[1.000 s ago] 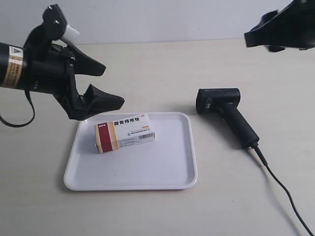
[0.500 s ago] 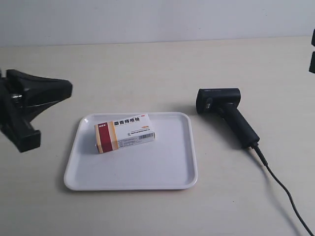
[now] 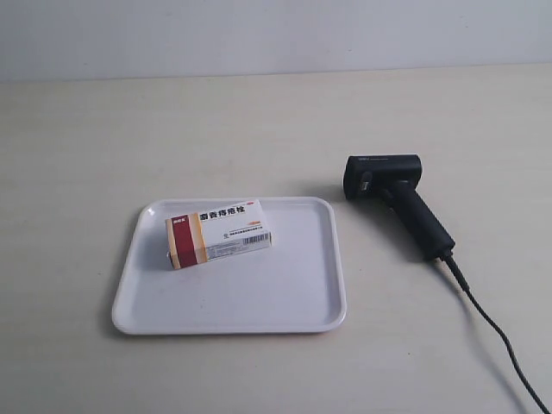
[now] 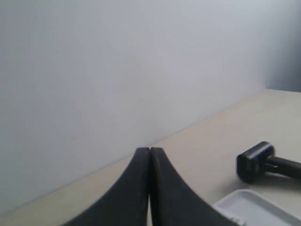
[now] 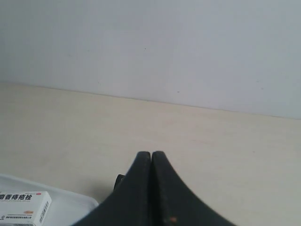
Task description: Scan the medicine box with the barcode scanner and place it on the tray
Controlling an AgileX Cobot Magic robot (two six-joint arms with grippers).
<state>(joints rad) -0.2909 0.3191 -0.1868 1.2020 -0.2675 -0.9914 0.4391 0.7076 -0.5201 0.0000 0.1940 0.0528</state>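
Exterior view — medicine box (image 3: pixel 219 234): I find it lying flat inside the tray (image 3: pixel 297 293), toward the tray's far corner at the view's left, red-and-tan band outward, name face up.
Exterior view — barcode scanner (image 3: pixel 396 197): on its side on the table (image 3: pixel 259 121), close beside the tray at the view's right, cable trailing to the near corner.
Exterior view — arms: neither is in sight.
Left wrist view — left gripper (image 4: pixel 149 151): fingers pressed tip to tip, nothing between them; it is raised, facing the wall. The scanner head (image 4: pixel 254 161) and one corner of the tray (image 4: pixel 244 207) sit below it.
Right wrist view — right gripper (image 5: pixel 151 154): likewise closed to the tips, holding nothing. The box (image 5: pixel 23 207) and a tray edge (image 5: pixel 70 197) show low in the picture.
Task standing: by my reading, placement is complete; whether a scan took place I cannot tell.
Handling, box: I judge it light, thin card — it would crush under a hard pinch and its printed faces may slip. I would take it across the long sides, mid-length, with modest force.
Handling, scanner: rigid and heavier; take the handle, minding cable drag.
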